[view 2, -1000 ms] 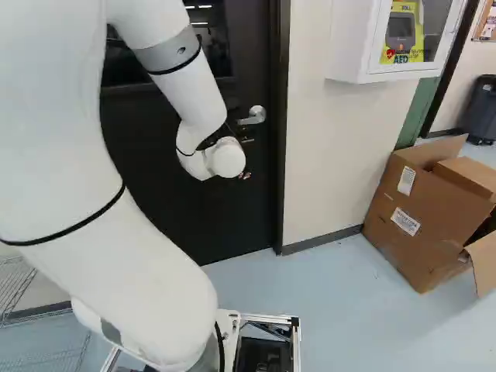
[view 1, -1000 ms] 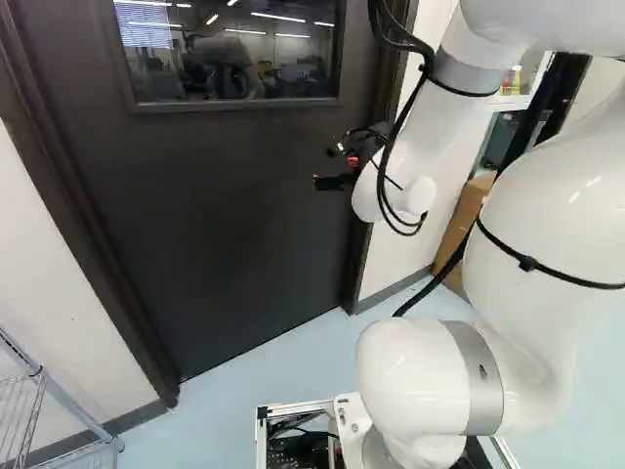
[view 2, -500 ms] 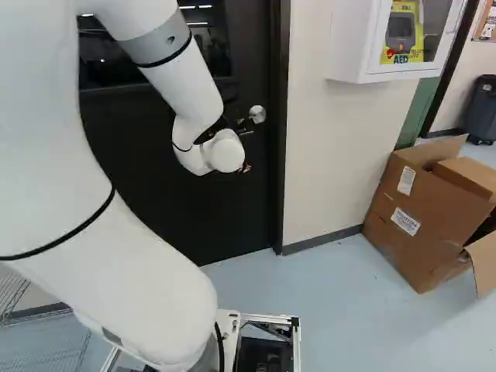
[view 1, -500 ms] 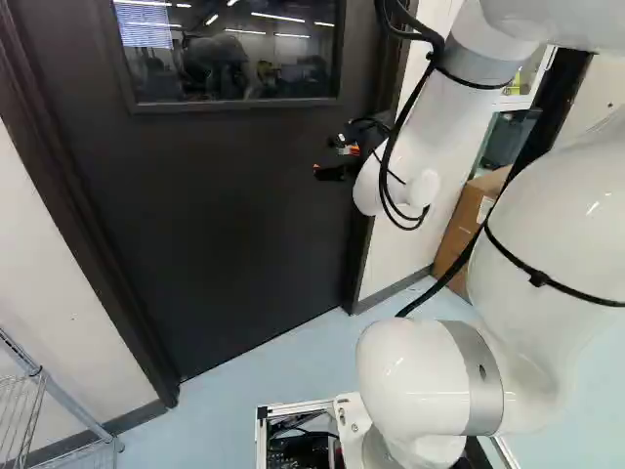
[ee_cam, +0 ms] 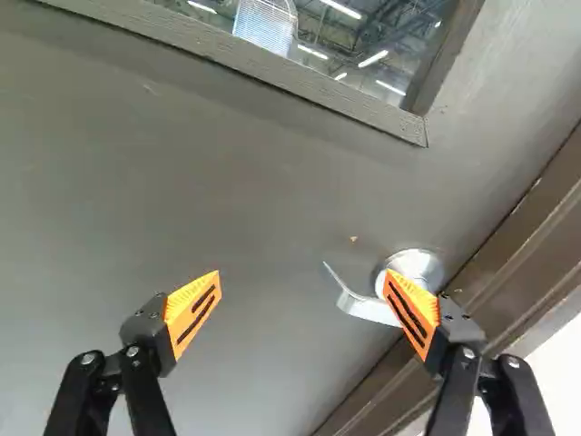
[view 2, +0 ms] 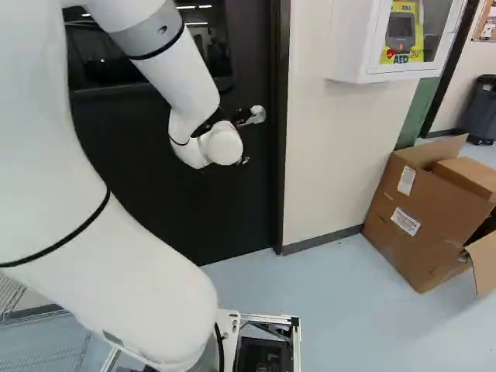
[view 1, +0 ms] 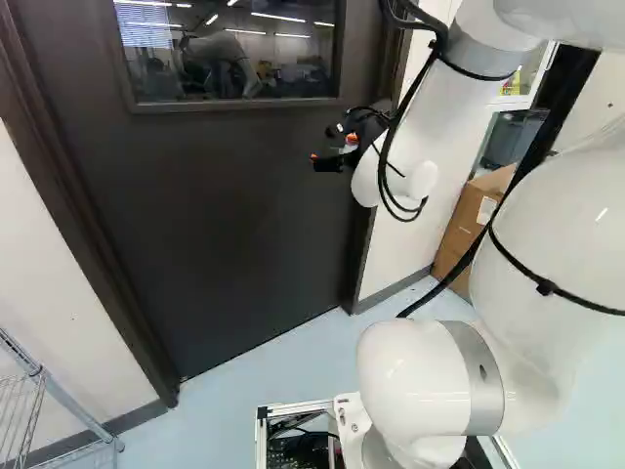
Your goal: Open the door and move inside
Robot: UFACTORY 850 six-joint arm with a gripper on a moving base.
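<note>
In the left base view my gripper (view 1: 333,149) is in front of the dark door (view 1: 225,225), near its right edge. The wrist view shows the gripper (ee_cam: 304,276) open, its orange-padded fingers wide apart with nothing between them but the door surface behind. A silver lever handle (ee_cam: 365,307) lies ahead, its free end pointing inward between the fingers. One finger overlaps the handle's round base; whether they touch, I cannot tell. The right base view shows the handle (view 2: 254,115) just beyond the wrist. The door stands closed in its frame (view 2: 279,178).
A wire shelf (view 1: 21,410) stands at the lower left of the left base view. Right of the door, a white cabinet (view 2: 353,46) hangs on the wall (view 2: 325,155). An opened cardboard box (view 2: 418,217) sits on the floor (view 2: 341,310) below it.
The arm's wrist and gripper have risen a little toward the height of the handle. In the right base view the wrist has also shifted slightly left. Base and door have not moved.
</note>
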